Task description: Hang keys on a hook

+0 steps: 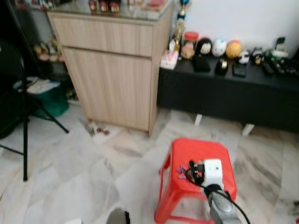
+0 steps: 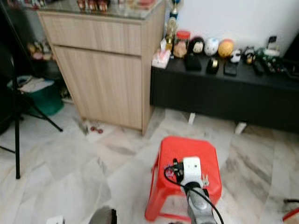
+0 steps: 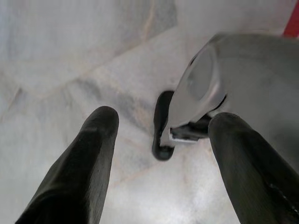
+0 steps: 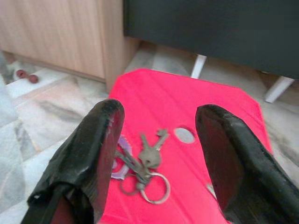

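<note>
A bunch of keys (image 4: 145, 165) on a ring, with a purple tag, lies on the top of a red plastic stool (image 1: 198, 148). My right gripper (image 4: 160, 112) hangs just above the stool's near side, open, with the keys on the seat below the gap between its two black fingers; they do not touch the keys. In the left eye view the keys (image 1: 181, 171) lie just left of that gripper (image 1: 193, 171). My left gripper (image 3: 163, 119) is open and holds nothing, high over the marble floor.
A tall wooden cabinet (image 1: 112, 70) stands at the back left. Beside it a low black bench (image 1: 224, 95) carries figurines and small items. A black tripod leg (image 1: 24, 140) and a green basket (image 1: 52, 100) are at the left. Marble floor surrounds the stool.
</note>
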Controlling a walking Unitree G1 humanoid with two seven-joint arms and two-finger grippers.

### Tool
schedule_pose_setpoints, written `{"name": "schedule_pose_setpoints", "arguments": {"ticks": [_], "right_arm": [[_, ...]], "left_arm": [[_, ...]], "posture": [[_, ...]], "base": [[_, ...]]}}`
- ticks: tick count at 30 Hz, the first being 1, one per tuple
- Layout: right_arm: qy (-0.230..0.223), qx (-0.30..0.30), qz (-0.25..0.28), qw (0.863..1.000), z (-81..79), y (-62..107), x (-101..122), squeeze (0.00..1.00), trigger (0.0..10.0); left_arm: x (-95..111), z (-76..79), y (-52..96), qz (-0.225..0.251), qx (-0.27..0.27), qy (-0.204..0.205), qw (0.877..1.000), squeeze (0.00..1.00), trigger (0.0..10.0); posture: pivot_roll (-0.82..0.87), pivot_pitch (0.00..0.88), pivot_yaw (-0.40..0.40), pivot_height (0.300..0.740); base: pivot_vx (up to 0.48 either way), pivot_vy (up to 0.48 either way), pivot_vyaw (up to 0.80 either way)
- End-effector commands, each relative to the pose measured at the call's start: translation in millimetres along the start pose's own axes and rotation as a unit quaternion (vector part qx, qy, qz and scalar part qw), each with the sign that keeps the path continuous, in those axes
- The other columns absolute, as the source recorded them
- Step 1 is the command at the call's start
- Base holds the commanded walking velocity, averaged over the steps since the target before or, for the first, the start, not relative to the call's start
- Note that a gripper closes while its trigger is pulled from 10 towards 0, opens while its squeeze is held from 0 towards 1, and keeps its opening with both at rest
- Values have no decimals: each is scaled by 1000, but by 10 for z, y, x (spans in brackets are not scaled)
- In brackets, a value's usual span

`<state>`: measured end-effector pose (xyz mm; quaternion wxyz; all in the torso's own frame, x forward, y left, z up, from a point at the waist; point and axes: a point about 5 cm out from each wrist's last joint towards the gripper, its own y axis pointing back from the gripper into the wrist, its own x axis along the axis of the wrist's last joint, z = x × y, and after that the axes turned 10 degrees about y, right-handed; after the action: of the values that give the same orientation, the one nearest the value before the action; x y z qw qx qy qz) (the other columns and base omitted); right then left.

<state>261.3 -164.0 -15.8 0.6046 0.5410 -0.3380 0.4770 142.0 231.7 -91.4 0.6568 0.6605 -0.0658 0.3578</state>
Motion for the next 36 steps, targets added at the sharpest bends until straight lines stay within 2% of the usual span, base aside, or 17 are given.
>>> {"name": "schedule_pose_setpoints", "arguments": {"ticks": [1, 5, 10, 16, 27, 36], "right_arm": [[7, 0, 4, 1000, 21, -9, 19, 0, 10000], [8, -1, 3, 1000, 26, -6, 13, 0, 10000], [0, 0, -5, 1000, 26, 1, -13, 0, 10000], [13, 0, -2, 1000, 20, 7, -13, 0, 10000], [-6, -4, -3, 1000, 29, 3, -12, 0, 10000], [-7, -6, -4, 1000, 27, 9, -21, 0, 10000]], "left_arm": [[-32, 0, 4, -7, 2, -9, 1000, 0, 10000], [-32, 3, 3, -8, 0, -11, 1000, 0, 10000], [-36, 5, 3, -11, -2, -13, 1000, 0, 10000], [-37, 5, 3, -12, -3, -13, 1000, 0, 10000], [-34, 5, 3, -12, -2, -16, 1000, 0, 10000], [-31, 5, 3, -10, -3, -16, 1000, 0, 10000]], "posture": [[45, 0, -54, 647], [44, 0, -54, 647], [44, 0, -54, 647], [43, 0, -54, 647], [45, 0, -55, 647], [45, 0, -54, 647]], "base": [[0, 0, 400], [129, 0, 489], [284, 0, 0], [292, 0, 0], [297, 0, 115], [0, 0, 0]]}}
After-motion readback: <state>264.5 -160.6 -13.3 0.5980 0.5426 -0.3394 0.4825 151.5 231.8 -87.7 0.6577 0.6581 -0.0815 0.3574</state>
